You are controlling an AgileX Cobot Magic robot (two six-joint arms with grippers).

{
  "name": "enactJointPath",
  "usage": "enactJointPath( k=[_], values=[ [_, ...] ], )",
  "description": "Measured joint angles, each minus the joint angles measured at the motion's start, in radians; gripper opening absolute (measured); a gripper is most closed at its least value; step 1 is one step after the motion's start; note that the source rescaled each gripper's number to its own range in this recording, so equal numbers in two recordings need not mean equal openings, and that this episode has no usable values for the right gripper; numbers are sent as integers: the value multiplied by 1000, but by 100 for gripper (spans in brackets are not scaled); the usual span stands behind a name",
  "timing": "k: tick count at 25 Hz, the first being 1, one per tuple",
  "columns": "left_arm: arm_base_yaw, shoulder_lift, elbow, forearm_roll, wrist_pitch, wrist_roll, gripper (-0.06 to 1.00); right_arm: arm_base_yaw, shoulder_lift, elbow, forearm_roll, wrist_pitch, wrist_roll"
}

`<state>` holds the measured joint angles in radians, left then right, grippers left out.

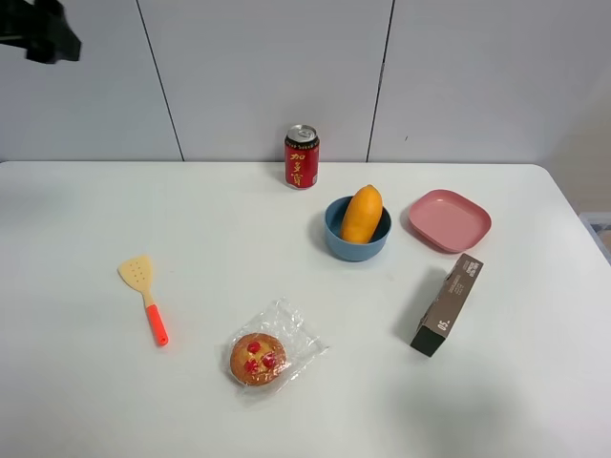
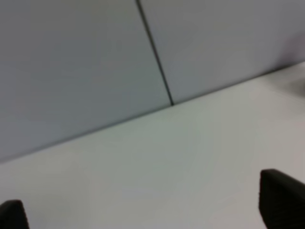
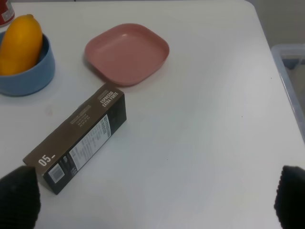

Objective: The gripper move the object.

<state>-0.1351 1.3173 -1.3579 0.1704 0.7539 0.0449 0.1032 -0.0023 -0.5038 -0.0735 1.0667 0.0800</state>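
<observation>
The yellow-orange mango (image 1: 362, 214) lies in the blue bowl (image 1: 355, 248) behind the table's middle. It also shows in the right wrist view (image 3: 19, 43), in the same bowl (image 3: 28, 78). My right gripper (image 3: 155, 198) is open and empty, with its black fingertips (image 3: 19, 198) wide apart above the table's right side, near the brown box. My left gripper (image 2: 145, 210) is open and empty over bare table near the back wall. In the exterior high view only a black part of the left arm (image 1: 38, 33) shows, in the top left corner.
A red can (image 1: 302, 156) stands behind the bowl. A pink plate (image 1: 450, 219) sits right of the bowl and a brown box (image 1: 447, 304) lies in front of it. A spatula (image 1: 143, 296) lies at the left, a wrapped pastry (image 1: 260, 358) at the front.
</observation>
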Motion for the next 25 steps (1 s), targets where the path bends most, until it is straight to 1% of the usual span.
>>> enactJointPath(
  k=[4,6,9,12,14,18,22,25],
  values=[
    [32,-135,15,-13,183,11,98,0,0,0,0,0,0],
    [34,-221,53,-17,219,11,98,0,0,0,0,0,0],
    [35,-364,140,-20,224,6,98,0,0,0,0,0,0],
    [35,-518,256,-50,224,-39,98,0,0,0,0,0,0],
    [35,-624,355,-77,221,-69,98,0,0,0,0,0,0],
    [35,-865,548,-113,201,-84,98,0,0,0,0,0,0],
    [35,-1066,675,-156,202,-87,98,0,0,0,0,0,0],
    [35,-1136,730,-161,212,-87,98,0,0,0,0,0,0]
  ],
)
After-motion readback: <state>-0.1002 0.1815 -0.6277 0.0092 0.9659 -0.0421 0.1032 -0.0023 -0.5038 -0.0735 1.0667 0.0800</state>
